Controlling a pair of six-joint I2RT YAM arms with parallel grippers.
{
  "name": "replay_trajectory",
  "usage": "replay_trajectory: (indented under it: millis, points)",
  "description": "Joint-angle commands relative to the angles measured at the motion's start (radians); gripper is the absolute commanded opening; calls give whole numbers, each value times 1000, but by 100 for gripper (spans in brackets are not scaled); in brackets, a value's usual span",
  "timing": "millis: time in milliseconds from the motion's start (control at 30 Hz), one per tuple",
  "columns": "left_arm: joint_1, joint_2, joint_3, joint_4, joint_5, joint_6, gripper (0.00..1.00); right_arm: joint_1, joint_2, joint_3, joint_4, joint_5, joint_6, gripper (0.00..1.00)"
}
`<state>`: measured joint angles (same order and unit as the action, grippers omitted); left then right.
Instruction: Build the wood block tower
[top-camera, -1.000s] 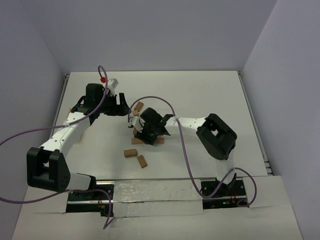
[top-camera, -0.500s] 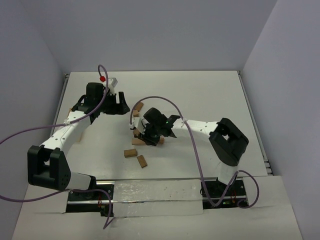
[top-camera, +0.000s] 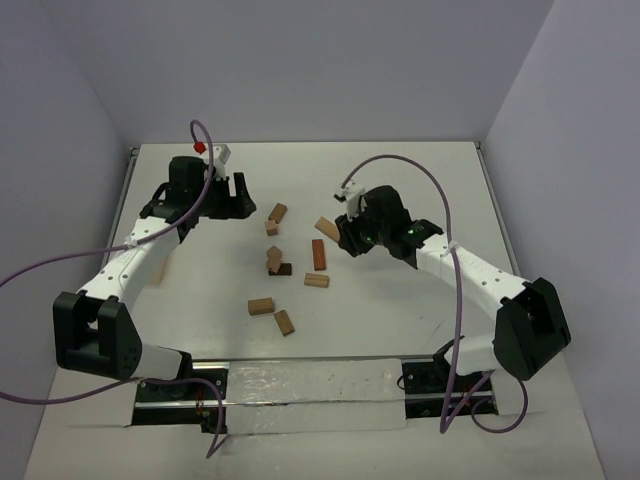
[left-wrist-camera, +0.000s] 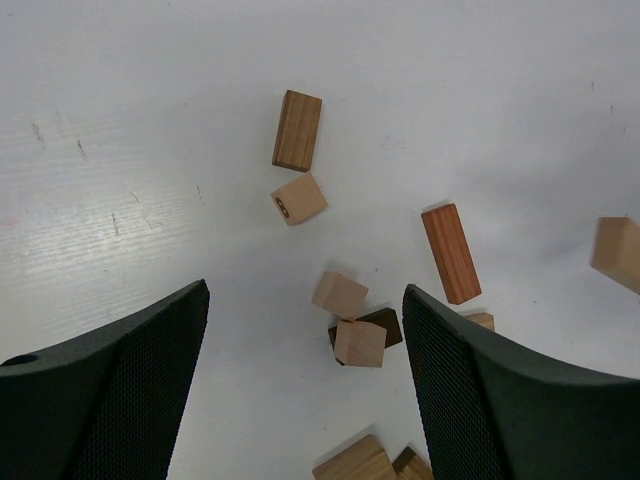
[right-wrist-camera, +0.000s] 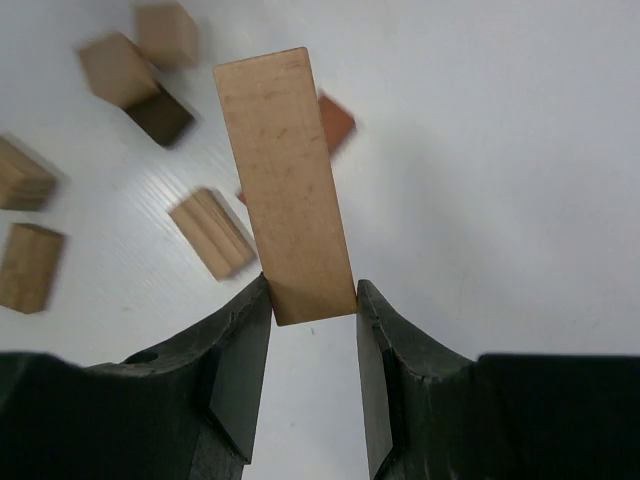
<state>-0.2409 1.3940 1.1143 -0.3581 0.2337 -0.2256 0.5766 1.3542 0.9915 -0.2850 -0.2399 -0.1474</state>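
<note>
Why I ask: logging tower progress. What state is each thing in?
Right gripper: shut on tan block, held above the table.
Left gripper: open, empty.
Tower: just a low jumble, tan pieces against a dark one.
Reddish-brown block: lying flat, apart from the jumble.
Loose tan blocks: lying flat, scattered.

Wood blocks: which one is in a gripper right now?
The tan block, clamped by one end in the right gripper. The other blocks all lie loose on the table, none held.
</note>
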Motion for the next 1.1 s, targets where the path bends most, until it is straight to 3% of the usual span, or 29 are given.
replay_trajectory:
  millis: [0,300,733,967,1067]
  points:
    - [6,27,64,28,-19,-9,84,-7,-9,-115,22,145,194,0]
    - [11,63,132,16,-38,-9,85,-7,195,-75,-39,288,430,0]
    - [23,65,88,25,-40,-11,85,23,351,-37,24,252,583,0]
    - [29,74,88,28,-34,-11,85,35,402,8,5,178,582,20]
    - [31,74,88,28,-34,-9,85,41,396,5,6,142,579,65]
